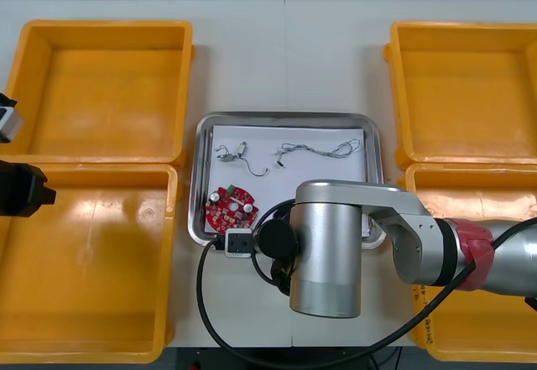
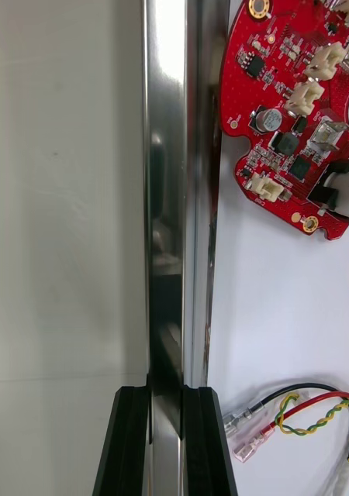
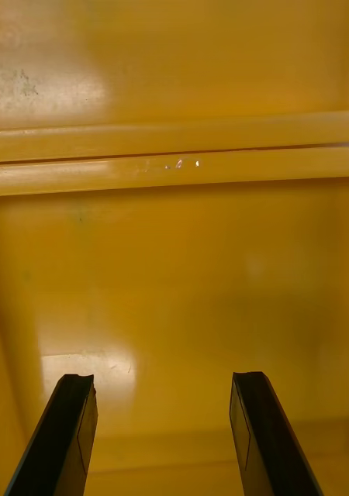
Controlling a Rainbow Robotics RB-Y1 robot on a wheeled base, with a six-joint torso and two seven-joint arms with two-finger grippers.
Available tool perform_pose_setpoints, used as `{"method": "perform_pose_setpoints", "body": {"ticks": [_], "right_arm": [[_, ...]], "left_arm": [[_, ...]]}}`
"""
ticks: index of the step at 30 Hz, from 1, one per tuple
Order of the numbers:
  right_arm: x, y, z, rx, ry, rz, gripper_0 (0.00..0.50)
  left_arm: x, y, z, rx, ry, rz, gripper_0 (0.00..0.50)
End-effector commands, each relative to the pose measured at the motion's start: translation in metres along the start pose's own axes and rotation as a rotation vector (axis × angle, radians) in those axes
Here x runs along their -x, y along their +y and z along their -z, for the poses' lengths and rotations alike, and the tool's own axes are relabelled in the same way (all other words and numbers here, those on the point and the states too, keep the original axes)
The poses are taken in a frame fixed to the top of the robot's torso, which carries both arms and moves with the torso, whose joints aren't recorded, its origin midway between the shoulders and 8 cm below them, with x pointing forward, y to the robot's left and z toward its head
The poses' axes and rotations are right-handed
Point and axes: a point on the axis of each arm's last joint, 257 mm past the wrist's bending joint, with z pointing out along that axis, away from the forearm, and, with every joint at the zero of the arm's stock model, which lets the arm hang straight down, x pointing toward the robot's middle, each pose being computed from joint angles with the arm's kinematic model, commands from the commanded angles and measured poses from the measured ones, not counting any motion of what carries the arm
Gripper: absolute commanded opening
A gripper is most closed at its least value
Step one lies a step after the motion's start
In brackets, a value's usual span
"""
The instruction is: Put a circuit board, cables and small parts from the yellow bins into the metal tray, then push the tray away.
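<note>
The metal tray (image 1: 285, 119), white inside, lies mid-table between the bins. In it are a round red circuit board (image 1: 231, 209) at the near left corner and thin cables (image 1: 323, 149) farther back. My right arm (image 1: 336, 252) reaches across the tray's near edge. In the right wrist view my right gripper (image 2: 168, 442) is shut on the tray's shiny rim (image 2: 171, 194), one finger on each side. The circuit board (image 2: 295, 116) and a red and yellow cable (image 2: 314, 415) lie just inside that rim. My left gripper (image 3: 163, 434) hangs open over a yellow bin's floor (image 3: 174, 294).
Two yellow bins stand at the left (image 1: 101, 85) (image 1: 84, 269) and two at the right (image 1: 466, 85) (image 1: 470, 194). The left arm's end (image 1: 17, 190) sits at the left edge. Bare table (image 1: 285, 51) lies beyond the tray's far side.
</note>
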Motion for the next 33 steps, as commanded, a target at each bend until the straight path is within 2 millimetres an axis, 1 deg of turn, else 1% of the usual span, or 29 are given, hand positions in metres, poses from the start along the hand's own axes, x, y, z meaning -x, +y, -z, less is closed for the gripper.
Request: {"method": "perform_pose_setpoints", "body": {"ticks": [1, 15, 19, 21, 25, 33], "right_arm": [[0.007, -0.027, -0.001, -0.035, -0.031, -0.039, 0.000], [0.005, -0.087, -0.013, -0.114, -0.044, -0.073, 0.000], [0.005, -0.098, -0.015, -0.129, -0.053, -0.064, 0.000], [0.004, -0.107, -0.015, -0.147, -0.056, -0.059, 0.000], [0.000, -0.119, -0.017, -0.168, -0.065, -0.047, 0.000], [-0.013, -0.132, -0.022, -0.166, -0.044, -0.070, 0.000]], "left_arm": [[-0.001, 0.012, 0.012, 0.043, -0.010, -0.124, 0.500], [-0.001, 0.012, 0.012, 0.043, -0.010, -0.124, 0.500], [-0.001, 0.012, 0.012, 0.043, -0.010, -0.124, 0.500], [-0.001, 0.012, 0.012, 0.043, -0.010, -0.124, 0.500], [-0.001, 0.012, 0.012, 0.043, -0.010, -0.124, 0.500], [-0.001, 0.012, 0.012, 0.043, -0.010, -0.124, 0.500]]}}
